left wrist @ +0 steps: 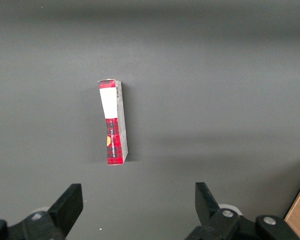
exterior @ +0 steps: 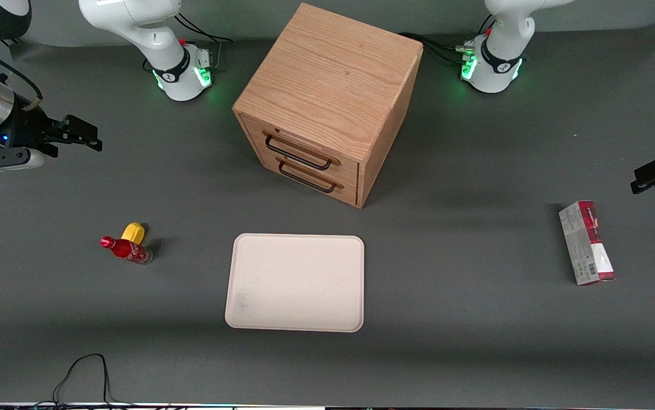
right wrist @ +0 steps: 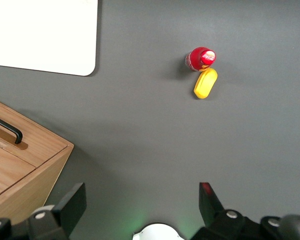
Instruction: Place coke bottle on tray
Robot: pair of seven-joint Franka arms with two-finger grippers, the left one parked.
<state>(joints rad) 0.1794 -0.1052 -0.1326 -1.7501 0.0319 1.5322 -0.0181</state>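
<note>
The gripper (exterior: 80, 136) hangs wide open above the table; the coke bottle (exterior: 125, 250) stands at nine o'clock from the tray (exterior: 296, 283), touching a yellow object (exterior: 133, 232).

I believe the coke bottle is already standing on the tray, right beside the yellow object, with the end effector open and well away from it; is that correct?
Not quite: the front view shows the coke bottle on the table, off the tray. The rest holds: it is beside the yellow object, and the open end effector is well away.
</note>
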